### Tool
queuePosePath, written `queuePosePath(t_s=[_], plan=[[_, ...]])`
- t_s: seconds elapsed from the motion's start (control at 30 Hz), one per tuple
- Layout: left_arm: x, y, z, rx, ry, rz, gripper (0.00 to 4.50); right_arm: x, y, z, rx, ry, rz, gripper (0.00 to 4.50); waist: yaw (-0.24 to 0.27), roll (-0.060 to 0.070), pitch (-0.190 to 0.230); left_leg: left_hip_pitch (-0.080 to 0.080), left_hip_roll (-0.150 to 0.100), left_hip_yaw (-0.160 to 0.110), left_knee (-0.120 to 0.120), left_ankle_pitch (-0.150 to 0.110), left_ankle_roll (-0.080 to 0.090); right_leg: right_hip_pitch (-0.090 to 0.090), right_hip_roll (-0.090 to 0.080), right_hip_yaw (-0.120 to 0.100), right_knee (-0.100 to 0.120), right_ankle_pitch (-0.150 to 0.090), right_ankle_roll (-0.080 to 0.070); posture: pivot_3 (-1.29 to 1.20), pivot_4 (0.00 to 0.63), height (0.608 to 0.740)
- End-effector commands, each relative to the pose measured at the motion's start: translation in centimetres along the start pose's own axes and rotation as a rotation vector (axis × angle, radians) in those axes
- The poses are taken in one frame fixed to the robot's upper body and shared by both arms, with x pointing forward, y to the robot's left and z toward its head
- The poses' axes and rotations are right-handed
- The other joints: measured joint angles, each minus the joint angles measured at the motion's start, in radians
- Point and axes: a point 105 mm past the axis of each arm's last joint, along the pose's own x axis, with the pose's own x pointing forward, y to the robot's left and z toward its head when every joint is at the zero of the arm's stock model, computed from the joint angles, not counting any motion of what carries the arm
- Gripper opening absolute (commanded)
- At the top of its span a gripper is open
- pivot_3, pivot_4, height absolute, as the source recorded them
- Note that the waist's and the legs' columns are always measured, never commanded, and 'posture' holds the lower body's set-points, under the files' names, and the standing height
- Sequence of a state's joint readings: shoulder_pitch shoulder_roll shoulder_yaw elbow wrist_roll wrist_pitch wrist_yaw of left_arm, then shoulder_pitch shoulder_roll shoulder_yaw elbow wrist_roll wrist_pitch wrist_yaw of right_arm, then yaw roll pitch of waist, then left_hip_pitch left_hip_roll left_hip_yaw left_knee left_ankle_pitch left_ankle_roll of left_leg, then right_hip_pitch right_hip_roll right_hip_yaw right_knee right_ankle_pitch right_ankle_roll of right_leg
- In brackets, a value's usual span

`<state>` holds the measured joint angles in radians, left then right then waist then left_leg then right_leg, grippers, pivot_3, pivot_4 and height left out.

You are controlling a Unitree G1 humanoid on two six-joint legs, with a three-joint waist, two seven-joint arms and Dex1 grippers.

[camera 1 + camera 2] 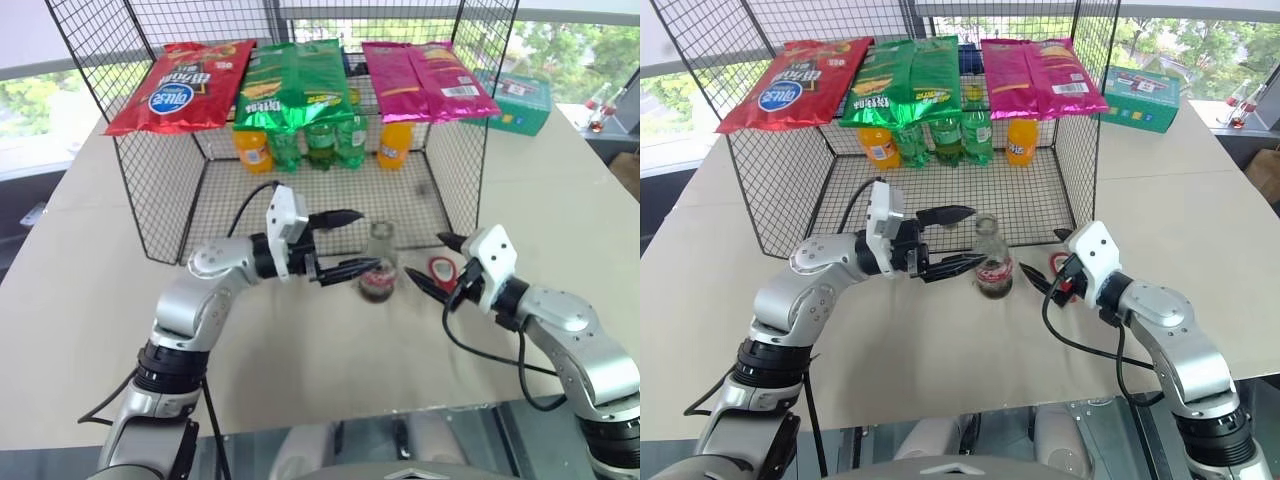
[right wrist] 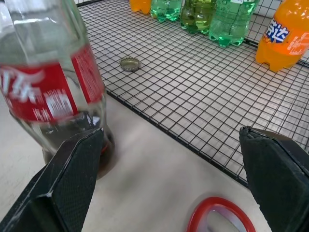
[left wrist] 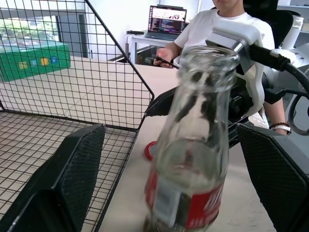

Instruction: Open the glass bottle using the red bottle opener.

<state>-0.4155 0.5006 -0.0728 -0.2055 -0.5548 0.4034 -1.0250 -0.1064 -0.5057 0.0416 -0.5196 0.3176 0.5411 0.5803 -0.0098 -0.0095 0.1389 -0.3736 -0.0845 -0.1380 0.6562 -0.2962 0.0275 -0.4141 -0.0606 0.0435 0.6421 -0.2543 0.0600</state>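
Observation:
The glass bottle stands upright on the table just in front of the wire cage, with a red label, a little dark liquid at the bottom and a bare, uncapped mouth. My left gripper is open, level and pointing at the bottle from its left, its fingertips on either side of the glass. The red bottle opener lies flat on the table to the right of the bottle. My right gripper hangs open just over the opener, gripping nothing. A loose bottle cap lies on the cage's mesh floor.
The black wire cage stands behind the bottle, with snack bags on top and orange and green soda bottles at its back. A green box sits at the back right. A seated person is beyond the table.

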Motion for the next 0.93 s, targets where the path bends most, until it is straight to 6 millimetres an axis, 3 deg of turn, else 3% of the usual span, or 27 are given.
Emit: queuePosePath(t_s=[0.03,0.17,0.37,0.43,0.63,0.8,0.93], plan=[[-0.1,-0.3,1.2,0.042,-0.026,-0.014,4.46,-0.1,0.3,1.5,-0.031,-0.052,0.008,4.50,0.000,0.000,0.000,0.000,0.000,0.000,0.000,0.000,0.000,0.000,0.000,0.000,0.000,0.000,0.000,0.00,0.150,0.740],[-0.7,-0.5,1.4,0.026,-0.035,-0.007,4.46,-0.3,0.1,1.4,-0.031,-0.054,0.002,4.50,-0.001,0.000,0.000,0.000,0.000,0.000,0.001,0.000,0.000,0.000,0.000,0.000,0.000,0.000,0.000,0.00,0.150,0.740],[-3.6,-0.6,1.7,-0.069,-0.080,0.118,4.46,-1.5,0.1,1.3,-0.006,-0.092,-0.004,4.50,-0.002,0.000,0.000,0.000,0.000,0.000,0.001,0.000,0.000,0.000,0.000,0.000,0.001,0.000,0.000,0.00,0.150,0.740],[-5.5,0.6,1.3,-0.059,-0.111,0.309,4.46,-2.9,0.0,0.7,-0.012,-0.109,-0.013,4.50,0.000,0.000,0.000,0.000,0.000,0.000,0.001,0.000,0.000,0.000,0.000,0.000,0.001,0.000,0.000,0.00,0.150,0.740],[-11.4,0.4,-2.7,-0.098,-0.020,0.702,4.46,-7.7,-0.3,-1.7,-0.018,-0.088,-0.070,4.50,0.007,0.000,-0.002,0.001,0.000,0.002,0.002,0.000,0.000,0.001,0.000,0.002,0.001,0.000,0.000,0.00,0.150,0.740],[-14.7,-1.0,-4.4,-0.112,0.015,0.894,4.46,-10.8,1.0,-3.3,-0.058,-0.049,-0.062,4.50,0.022,0.000,-0.001,0.012,0.001,0.003,0.000,-0.001,0.001,0.010,0.000,0.002,0.001,0.000,0.000,0.00,0.150,0.740],[-16.3,-1.7,-4.9,-0.132,0.023,0.976,4.46,-11.8,1.2,-4.2,-0.060,-0.033,-0.080,4.50,0.024,-0.001,-0.001,0.015,0.001,0.002,-0.001,-0.002,0.002,0.015,-0.001,0.002,0.001,0.000,0.000,0.00,0.150,0.740]])
